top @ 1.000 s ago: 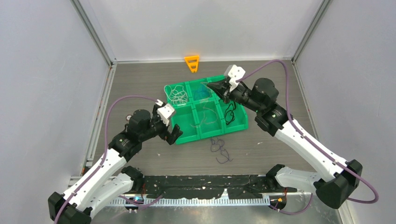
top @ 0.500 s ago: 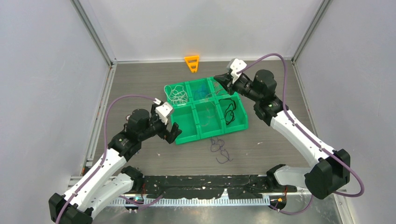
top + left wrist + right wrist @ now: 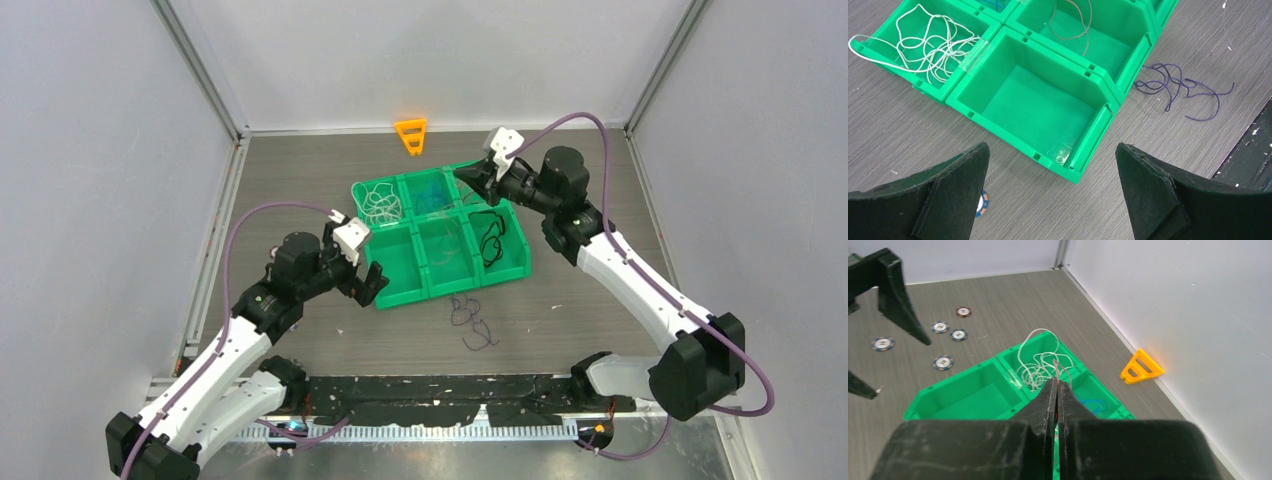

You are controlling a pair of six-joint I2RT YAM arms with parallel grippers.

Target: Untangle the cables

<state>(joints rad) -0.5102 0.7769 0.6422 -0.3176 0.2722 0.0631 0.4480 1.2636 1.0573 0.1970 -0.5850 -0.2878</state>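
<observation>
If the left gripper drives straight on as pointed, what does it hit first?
Most likely the empty compartment of the green bin, straight ahead of the left gripper; depth is uncertain.

Green bins, orange triangle, round chips, grey table

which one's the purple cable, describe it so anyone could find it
Start at the block of six green bins mid-table. Just off its near edge, a thin purple cable lies tangled on the bare tabletop. It alone lies outside the bins; the white cables and black cable sit in compartments.
</observation>
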